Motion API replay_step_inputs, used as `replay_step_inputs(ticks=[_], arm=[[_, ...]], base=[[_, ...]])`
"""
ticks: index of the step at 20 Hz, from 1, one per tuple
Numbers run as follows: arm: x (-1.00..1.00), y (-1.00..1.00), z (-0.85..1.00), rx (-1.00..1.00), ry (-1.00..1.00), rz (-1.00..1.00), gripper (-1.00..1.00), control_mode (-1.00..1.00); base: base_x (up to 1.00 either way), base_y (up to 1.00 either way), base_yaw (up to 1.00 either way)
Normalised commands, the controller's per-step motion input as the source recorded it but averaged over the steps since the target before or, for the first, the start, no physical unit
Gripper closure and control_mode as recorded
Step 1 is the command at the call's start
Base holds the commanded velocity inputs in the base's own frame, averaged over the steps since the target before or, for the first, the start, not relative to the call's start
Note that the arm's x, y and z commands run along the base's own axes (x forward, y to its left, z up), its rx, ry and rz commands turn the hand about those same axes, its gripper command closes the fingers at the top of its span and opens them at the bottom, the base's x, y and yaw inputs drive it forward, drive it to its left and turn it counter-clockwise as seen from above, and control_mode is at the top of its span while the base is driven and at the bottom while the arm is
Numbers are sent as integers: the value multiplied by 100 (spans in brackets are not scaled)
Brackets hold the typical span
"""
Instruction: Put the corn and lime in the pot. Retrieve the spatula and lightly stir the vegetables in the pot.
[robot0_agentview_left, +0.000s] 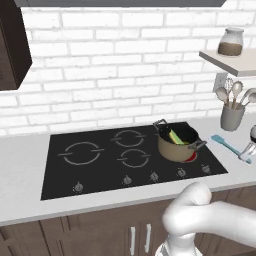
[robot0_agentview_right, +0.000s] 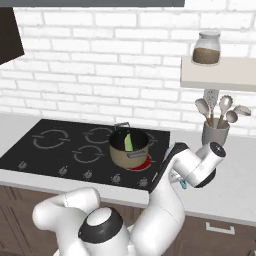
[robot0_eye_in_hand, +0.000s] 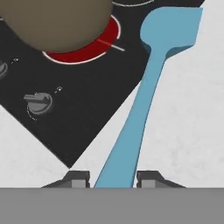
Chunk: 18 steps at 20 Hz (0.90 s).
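Note:
The light-blue spatula (robot0_eye_in_hand: 144, 96) is held up off the white counter near the cooktop's right edge, blade end away from my hand; it also shows as the spatula (robot0_agentview_left: 224, 144) in the left base view. My gripper (robot0_eye_in_hand: 113, 179) is at the handle's near end, closed on it, with one fingertip on each side of the handle. The tan pot (robot0_agentview_left: 177, 144) stands on the front right burner with the yellow-green corn (robot0_agentview_left: 175, 136) leaning inside it. In the right base view the pot (robot0_agentview_right: 129, 149) holds the corn (robot0_agentview_right: 128, 141). The lime is hidden.
The burner ring (robot0_eye_in_hand: 87, 53) under the pot glows red. Cooktop knobs (robot0_eye_in_hand: 39, 101) line the front edge. A grey utensil cup (robot0_agentview_left: 232, 117) with spoons and a whisk stands at the back right, below a shelf (robot0_agentview_left: 235, 61) carrying a jar (robot0_agentview_left: 230, 42).

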Motion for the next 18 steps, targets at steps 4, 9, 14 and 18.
replay_step_inputs(ticks=[4,9,14,18], arm=[[-7,16,100,-6,-3,1,100,-100],[-27,44,100,-33,-5,10,100,-100],[-28,38,100,-54,-11,20,100,-100],[-16,81,75,-60,-7,34,100,-100]], base=[[0,0,0],[0,0,0],[0,0,0],[0,0,0]])
